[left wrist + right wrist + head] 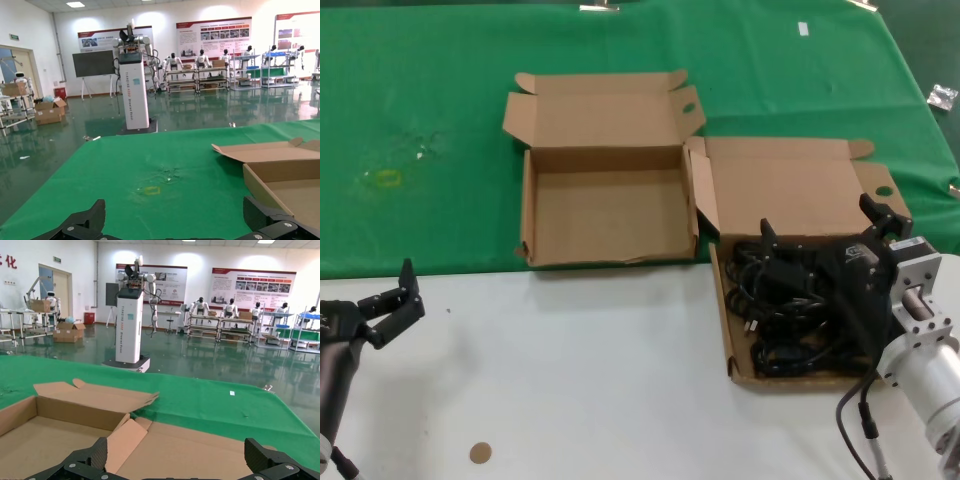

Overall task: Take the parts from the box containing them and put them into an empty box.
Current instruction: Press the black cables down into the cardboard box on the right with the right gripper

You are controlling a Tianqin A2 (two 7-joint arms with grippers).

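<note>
From the head camera I see my right gripper (825,232) low over the box containing them (790,205), its 2 fingers spread wide, one tip near the carton's left wall and the other out by the right edge. The parts (790,300), a tangle of black cords, lie in that carton directly under and just in front of the gripper; I cannot tell whether the fingers touch them, and nothing is lifted or clamped. The right wrist camera shows both fingertips (272,457) far apart with the carton's lid behind them.

The empty box (608,205) sits just left of the full one, their walls touching or nearly so, the empty one on the green cloth (440,110) and the full one reaching well out onto the white table (580,370).

My left gripper (388,305) hangs near the left edge over the white table, well apart from both cartons, its fingers (82,222) wide apart and holding nothing.
</note>
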